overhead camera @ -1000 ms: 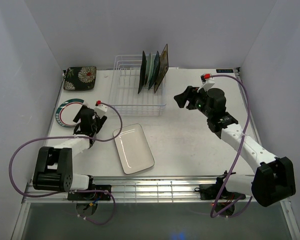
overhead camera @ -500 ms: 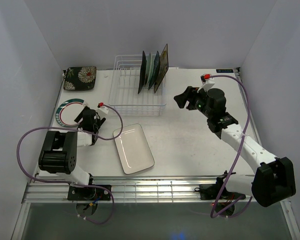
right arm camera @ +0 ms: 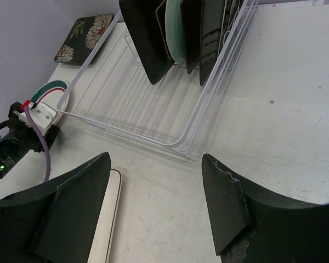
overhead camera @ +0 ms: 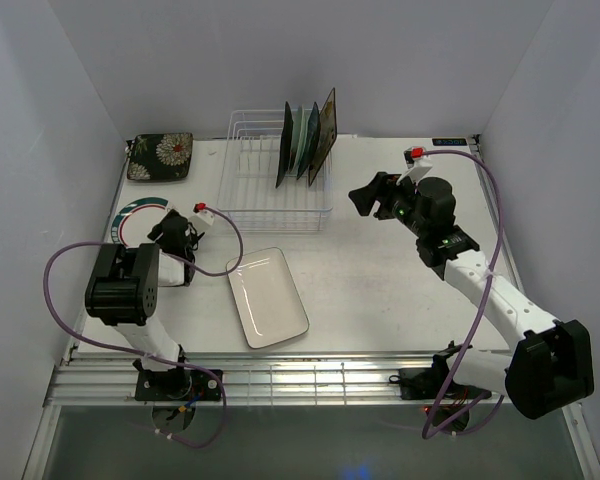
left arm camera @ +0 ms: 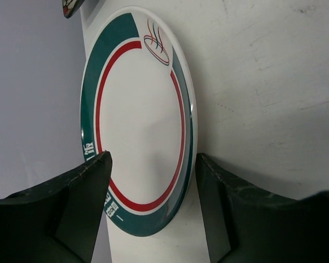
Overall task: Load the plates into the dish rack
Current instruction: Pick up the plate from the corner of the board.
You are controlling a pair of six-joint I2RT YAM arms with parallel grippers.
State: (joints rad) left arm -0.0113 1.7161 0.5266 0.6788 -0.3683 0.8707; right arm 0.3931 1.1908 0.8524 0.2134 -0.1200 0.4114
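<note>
The round white green-rimmed plate (overhead camera: pixel 133 222) lies flat at the table's left edge. In the left wrist view it (left arm camera: pixel 137 115) takes up the middle of the frame. My left gripper (overhead camera: pixel 160 236) (left arm camera: pixel 153 164) is open, with its jaws either side of the plate's near rim and not closed on it. The white wire dish rack (overhead camera: pixel 275 185) (right arm camera: pixel 153 104) holds several plates (overhead camera: pixel 305 140) (right arm camera: pixel 175 33) standing upright at its right end. A white rectangular plate (overhead camera: pixel 268 296) (right arm camera: pixel 107 219) lies in front of the rack. A dark square floral plate (overhead camera: pixel 161 156) (right arm camera: pixel 85 35) lies at the back left. My right gripper (overhead camera: pixel 365 197) (right arm camera: pixel 156 164) is open and empty, raised to the right of the rack.
The side walls stand close to the table on the left and right. The left arm's purple cable (overhead camera: pixel 70 270) loops over the table's left side. The left part of the rack has free slots.
My left arm has folded back and its gripper has moved a little left onto the round plate's rim. The right arm has hardly moved.
</note>
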